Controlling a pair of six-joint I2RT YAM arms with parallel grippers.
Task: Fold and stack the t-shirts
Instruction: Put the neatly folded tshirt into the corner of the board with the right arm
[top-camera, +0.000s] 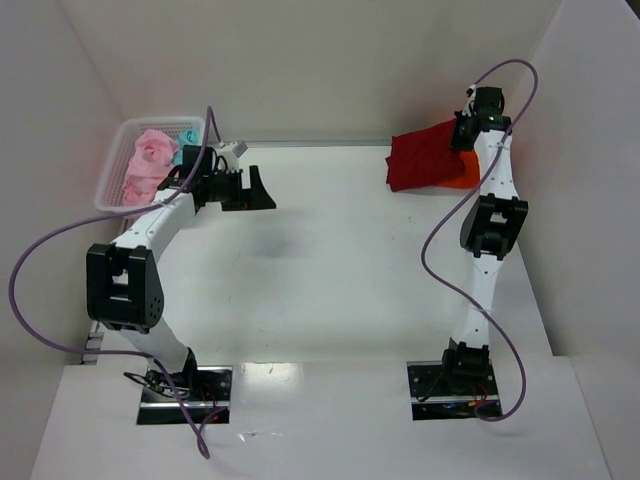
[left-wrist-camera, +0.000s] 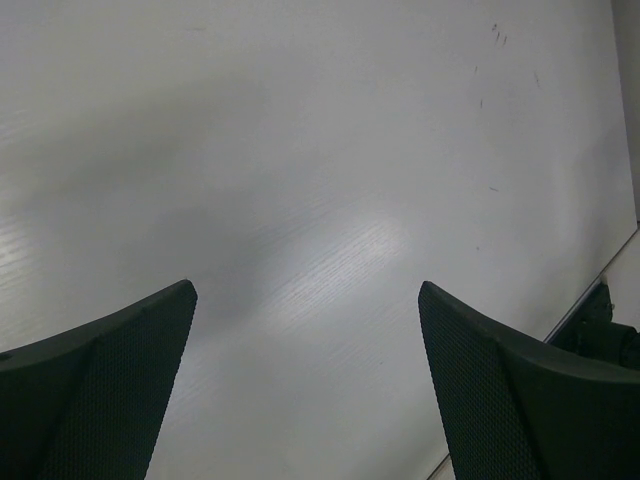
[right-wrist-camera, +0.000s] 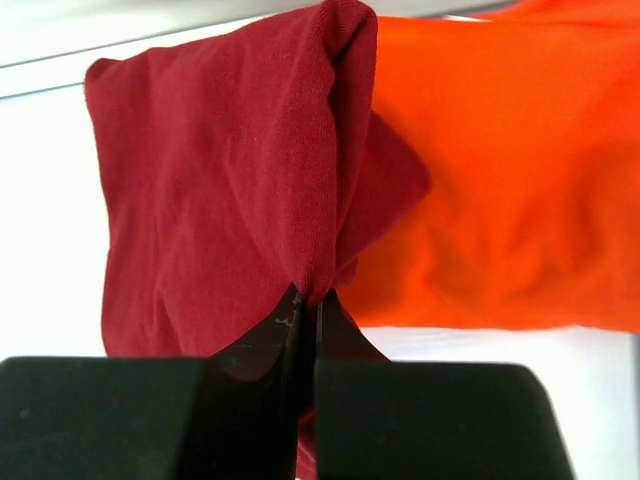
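Note:
A folded dark red t-shirt (top-camera: 425, 158) hangs at the back right over a bright orange t-shirt (top-camera: 463, 178) that lies flat on the table. My right gripper (top-camera: 462, 133) is shut on an edge of the dark red t-shirt (right-wrist-camera: 220, 190), the cloth pinched between the fingertips; the orange t-shirt (right-wrist-camera: 510, 170) lies behind it. Pale pink t-shirts (top-camera: 150, 160) and a teal t-shirt (top-camera: 187, 135) sit crumpled in the basket at the back left. My left gripper (top-camera: 262, 188) hovers open beside the basket, with only bare table between its fingers (left-wrist-camera: 110, 390).
The white mesh basket (top-camera: 110, 190) stands at the back left corner. White walls close in the table (top-camera: 330, 260) on the left, back and right. Purple cables loop off both arms.

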